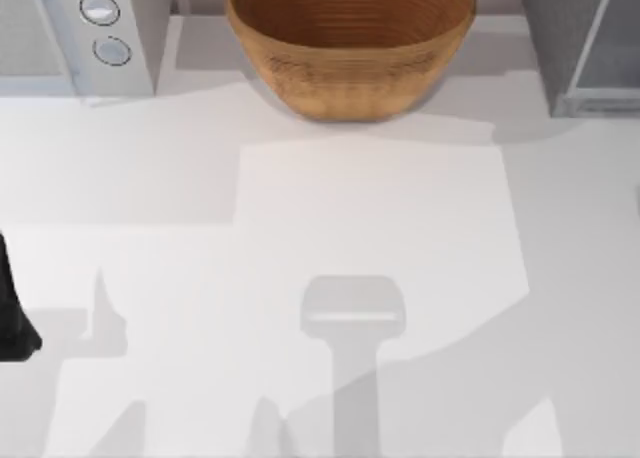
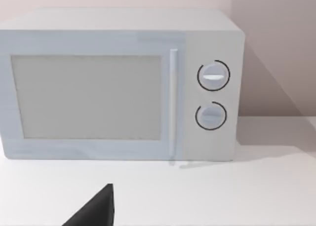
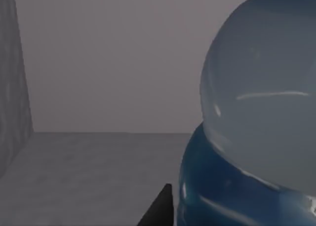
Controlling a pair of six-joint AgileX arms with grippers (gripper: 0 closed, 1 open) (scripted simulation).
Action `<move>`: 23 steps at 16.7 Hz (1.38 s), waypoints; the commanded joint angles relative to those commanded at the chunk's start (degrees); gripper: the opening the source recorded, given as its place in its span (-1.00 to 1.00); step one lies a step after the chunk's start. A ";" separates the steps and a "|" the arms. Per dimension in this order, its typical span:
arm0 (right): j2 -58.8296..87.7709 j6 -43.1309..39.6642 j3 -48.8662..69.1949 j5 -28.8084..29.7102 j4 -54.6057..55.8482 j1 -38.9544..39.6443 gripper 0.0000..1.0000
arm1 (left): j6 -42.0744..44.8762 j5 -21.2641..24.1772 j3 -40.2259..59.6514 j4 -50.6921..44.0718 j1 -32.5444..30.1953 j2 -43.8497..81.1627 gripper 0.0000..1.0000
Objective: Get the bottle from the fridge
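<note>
Right wrist view, bottle [image 3: 256,117] close beside right hand [image 3: 159,208], inside fridge [image 3: 12,88]

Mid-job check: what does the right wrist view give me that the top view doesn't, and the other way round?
Right wrist view alone: the blue bottle with rounded grey-blue upper part looms very close, standing on a grey floor between dark speckled walls.

Top view alone: a woven brown wicker basket at the table's back edge, the white box with two round silver dials at back left, and the left arm parked at the left edge.

Both: the dark-grey speckled fridge, seen from outside above, from inside at the wrist.
</note>
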 joint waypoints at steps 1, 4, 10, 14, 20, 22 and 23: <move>-0.10 0.08 -0.04 -0.01 0.00 -0.17 -1.00 | 0.00 0.00 0.00 0.00 0.00 0.00 1.00; -2.01 0.21 0.18 -0.13 -2.16 -0.05 -1.00 | 0.00 0.00 0.00 0.00 0.00 0.00 1.00; -7.41 0.16 1.40 -0.10 -8.78 -0.17 -1.00 | 0.00 0.00 0.00 0.00 0.00 0.00 1.00; -7.36 0.25 1.25 -0.13 -8.84 -0.15 -1.00 | 0.00 0.00 0.00 0.00 0.00 0.00 1.00; -14.15 0.02 -8.54 -1.79 -4.72 -0.78 -1.00 | 0.00 0.00 0.00 0.00 0.00 0.00 1.00; -17.66 0.12 -15.59 -2.38 -2.46 -1.62 -1.00 | 0.00 0.00 0.00 0.00 0.00 0.00 1.00; -19.37 0.19 -18.68 -2.65 -1.43 -2.05 -1.00 | 0.00 0.00 0.00 0.00 0.00 0.00 1.00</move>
